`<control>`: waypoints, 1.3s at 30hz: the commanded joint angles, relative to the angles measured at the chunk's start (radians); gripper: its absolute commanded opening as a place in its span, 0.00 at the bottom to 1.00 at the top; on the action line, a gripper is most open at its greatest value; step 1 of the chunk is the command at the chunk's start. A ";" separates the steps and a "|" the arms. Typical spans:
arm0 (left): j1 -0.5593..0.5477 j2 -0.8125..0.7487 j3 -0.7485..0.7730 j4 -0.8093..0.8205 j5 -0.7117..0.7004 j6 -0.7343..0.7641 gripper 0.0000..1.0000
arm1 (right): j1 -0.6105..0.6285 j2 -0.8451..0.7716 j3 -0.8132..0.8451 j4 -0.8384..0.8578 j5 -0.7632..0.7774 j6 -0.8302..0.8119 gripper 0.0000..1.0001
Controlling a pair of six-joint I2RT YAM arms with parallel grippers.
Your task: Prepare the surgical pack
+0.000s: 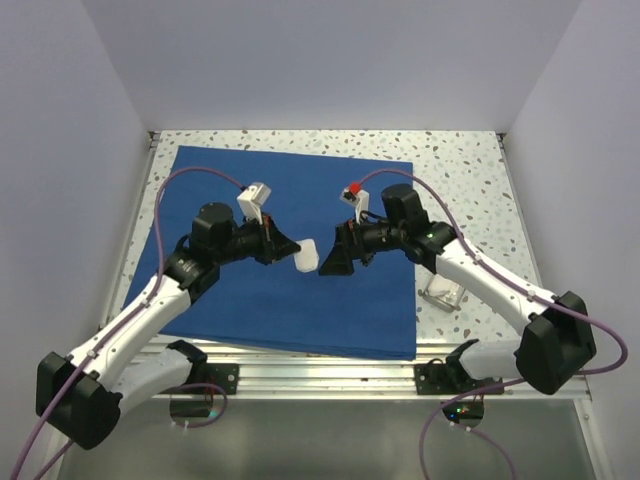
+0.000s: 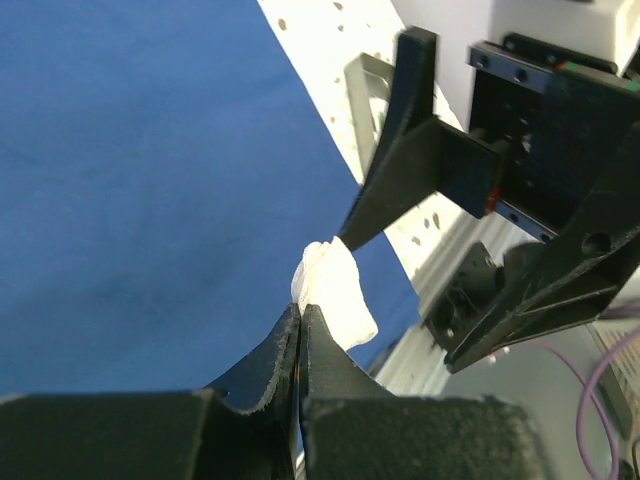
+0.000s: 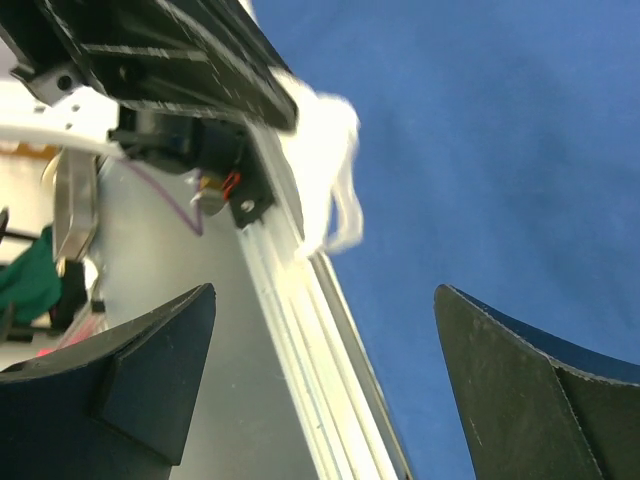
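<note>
The royal-blue drape (image 1: 300,290) lies flat on the table. My left gripper (image 1: 296,257) is shut on a white gauze square (image 1: 307,257) and holds it above the drape's middle. In the left wrist view the shut fingertips (image 2: 302,312) pinch the gauze (image 2: 335,292) at its lower edge. My right gripper (image 1: 330,262) is open and faces the gauze from the right, close to it. In the right wrist view its gap (image 3: 325,290) is empty and the gauze (image 3: 322,150) hangs just ahead. A small silvery tray (image 1: 443,293) sits right of the drape. No steel instruments are in view.
The speckled tabletop (image 1: 470,180) shows around the drape. A metal rail (image 1: 320,370) runs along the near edge. White walls close in the left, back and right sides. The two grippers are almost tip to tip over the drape.
</note>
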 commanded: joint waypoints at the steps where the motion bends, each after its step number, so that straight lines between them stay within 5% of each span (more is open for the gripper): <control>1: -0.037 -0.051 -0.033 -0.025 0.047 -0.004 0.00 | 0.054 0.008 0.026 0.076 -0.054 0.000 0.94; 19: -0.081 -0.094 -0.068 -0.002 0.084 -0.015 0.00 | 0.124 0.093 -0.002 0.245 -0.050 0.075 0.74; 24: -0.084 -0.077 -0.065 0.015 0.084 -0.012 0.00 | 0.131 0.120 -0.002 0.262 -0.071 0.090 0.42; 25: -0.083 -0.068 -0.061 0.022 0.085 -0.015 0.00 | 0.134 0.125 -0.002 0.254 -0.068 0.093 0.23; 27: -0.083 -0.060 -0.042 0.026 0.081 -0.012 0.00 | 0.132 0.137 -0.003 0.245 -0.055 0.092 0.04; 28: -0.081 -0.051 -0.035 0.018 0.062 -0.007 0.04 | 0.134 0.142 -0.003 0.230 -0.047 0.092 0.00; 29: -0.081 -0.051 -0.024 0.001 0.039 -0.004 0.21 | 0.134 0.143 -0.005 0.219 -0.038 0.090 0.00; 32: -0.080 -0.068 0.030 -0.082 -0.125 0.017 0.52 | 0.123 0.128 -0.006 0.139 0.085 0.084 0.00; 36: -0.072 -0.072 0.096 -0.188 -0.309 0.055 0.60 | -0.021 0.033 -0.051 0.026 0.199 0.109 0.00; 39: -0.074 -0.055 0.091 -0.205 -0.297 0.057 0.62 | -0.223 -0.060 -0.072 -0.152 0.345 0.090 0.00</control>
